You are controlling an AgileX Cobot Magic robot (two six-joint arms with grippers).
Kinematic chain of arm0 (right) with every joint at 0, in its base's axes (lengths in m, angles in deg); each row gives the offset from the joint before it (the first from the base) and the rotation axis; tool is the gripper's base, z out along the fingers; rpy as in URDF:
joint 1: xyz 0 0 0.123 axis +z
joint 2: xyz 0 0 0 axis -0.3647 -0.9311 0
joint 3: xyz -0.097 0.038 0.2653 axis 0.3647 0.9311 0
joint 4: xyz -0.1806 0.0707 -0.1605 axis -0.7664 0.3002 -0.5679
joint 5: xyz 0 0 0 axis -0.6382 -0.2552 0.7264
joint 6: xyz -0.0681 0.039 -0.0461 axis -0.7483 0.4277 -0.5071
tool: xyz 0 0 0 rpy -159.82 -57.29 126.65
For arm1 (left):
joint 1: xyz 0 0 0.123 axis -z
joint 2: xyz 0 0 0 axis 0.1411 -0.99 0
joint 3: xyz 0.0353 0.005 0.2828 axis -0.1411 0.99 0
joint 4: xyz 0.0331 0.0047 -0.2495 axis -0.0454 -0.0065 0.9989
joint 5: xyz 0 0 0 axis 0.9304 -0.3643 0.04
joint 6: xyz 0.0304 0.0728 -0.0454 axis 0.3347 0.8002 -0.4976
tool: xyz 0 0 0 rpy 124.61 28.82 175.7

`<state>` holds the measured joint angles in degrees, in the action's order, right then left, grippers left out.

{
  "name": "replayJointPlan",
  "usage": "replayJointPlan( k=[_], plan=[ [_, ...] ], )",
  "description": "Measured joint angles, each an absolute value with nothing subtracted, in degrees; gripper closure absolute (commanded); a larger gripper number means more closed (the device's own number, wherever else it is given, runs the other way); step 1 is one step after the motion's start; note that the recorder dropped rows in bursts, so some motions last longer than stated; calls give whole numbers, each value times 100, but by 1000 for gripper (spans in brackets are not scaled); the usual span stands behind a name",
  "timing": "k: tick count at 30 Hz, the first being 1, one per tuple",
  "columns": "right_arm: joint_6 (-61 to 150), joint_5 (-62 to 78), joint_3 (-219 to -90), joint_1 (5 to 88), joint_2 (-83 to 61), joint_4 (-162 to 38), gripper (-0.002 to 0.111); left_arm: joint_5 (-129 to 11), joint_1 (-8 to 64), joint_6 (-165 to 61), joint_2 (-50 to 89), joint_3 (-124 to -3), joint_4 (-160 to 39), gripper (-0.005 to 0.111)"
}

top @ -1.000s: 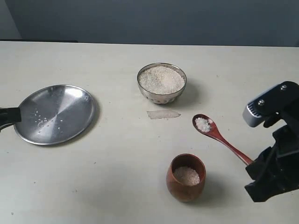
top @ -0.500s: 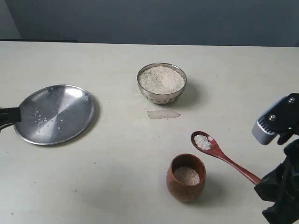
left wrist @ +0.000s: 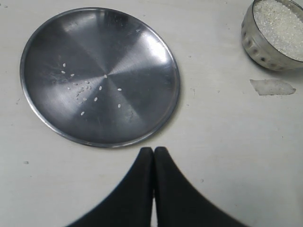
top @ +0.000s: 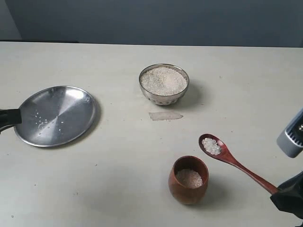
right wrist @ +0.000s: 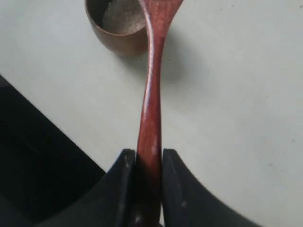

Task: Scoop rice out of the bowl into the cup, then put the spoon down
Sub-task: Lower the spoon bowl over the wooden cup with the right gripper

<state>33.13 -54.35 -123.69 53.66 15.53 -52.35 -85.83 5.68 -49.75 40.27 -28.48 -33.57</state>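
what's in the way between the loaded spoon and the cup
Nothing visible does. The spoon, shut in the right gripper, holds its rice close beside the open cup, with only bare table between them.

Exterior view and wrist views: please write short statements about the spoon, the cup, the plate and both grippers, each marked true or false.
1. The dark reddish-brown wooden spoon carries white rice grains. True.
2. The small rounded reddish-brown wooden cup is empty. False: it holds some rice.
3. The right gripper is shut on the spoon's handle. True.
4. The wide flat steel plate is heaped with rice. False: only a few scattered grains lie on it.
5. The left gripper is open. False: it is shut, holding nothing.
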Motion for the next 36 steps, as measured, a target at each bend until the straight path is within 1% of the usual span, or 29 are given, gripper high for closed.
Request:
replayJointPlan(
  k=[13, 22, 36],
  plan=[
    [2898, -5414, -12369, 5366, 1553, -5473, 109, -8583, 568, -4975, 4027, -2848, -3357, 106],
    [2048, -5332, -12369, 5366, 1553, -5814, 109, -8583, 568, -4975, 4027, -2848, -3357, 106],
    [1410, -5039, -12369, 5366, 1455, -6022, 109, -8583, 568, -4975, 4027, -2848, -3357, 106]
  ],
)
